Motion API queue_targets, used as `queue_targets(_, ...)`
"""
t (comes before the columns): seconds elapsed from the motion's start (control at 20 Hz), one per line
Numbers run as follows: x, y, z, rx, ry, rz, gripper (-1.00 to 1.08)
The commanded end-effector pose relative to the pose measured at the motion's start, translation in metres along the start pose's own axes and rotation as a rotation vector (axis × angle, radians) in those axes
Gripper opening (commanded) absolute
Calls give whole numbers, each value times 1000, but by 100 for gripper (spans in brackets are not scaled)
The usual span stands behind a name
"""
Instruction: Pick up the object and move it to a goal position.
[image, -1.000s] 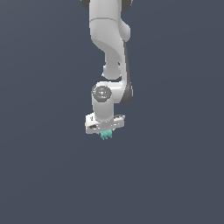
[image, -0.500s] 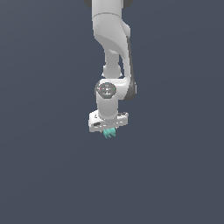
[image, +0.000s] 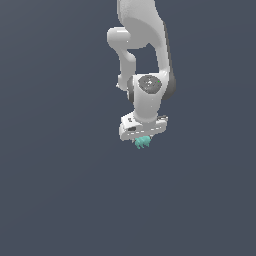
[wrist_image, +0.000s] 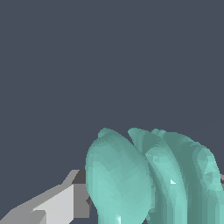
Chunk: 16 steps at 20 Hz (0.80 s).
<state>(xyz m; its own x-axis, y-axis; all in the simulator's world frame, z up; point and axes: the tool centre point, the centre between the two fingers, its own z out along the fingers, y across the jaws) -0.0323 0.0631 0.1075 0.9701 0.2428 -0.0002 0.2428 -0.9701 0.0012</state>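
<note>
Teal, jagged, ridged lump (image: 142, 143) clamped in white robot gripper (image: 143, 141), aloft against plain grey backdrop.
Protruding directly beneath closed fingers, lobes pointing downward; no goal marker visible.

The white arm (image: 145, 65) descends from twelve o'clock; its gripper (image: 143, 139) points toward six, clamped on the teal object (image: 142, 143) against plain dark grey.

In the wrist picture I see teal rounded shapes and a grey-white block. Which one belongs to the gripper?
The grey-white angular block is a gripper finger: flat-faced and colourless. The teal object is rounded and ridged, and it sits under the gripper in the exterior view.
</note>
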Motion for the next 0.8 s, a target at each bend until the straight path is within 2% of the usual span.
queue_targets(0.0, 0, -27, -18, 0, 0, 0, -100)
queue_targets(0.4, 3, -106, -71, -1, 0, -1, -100)
queue_targets(0.75, 6, -142, -96, 0, 0, -1, -100)
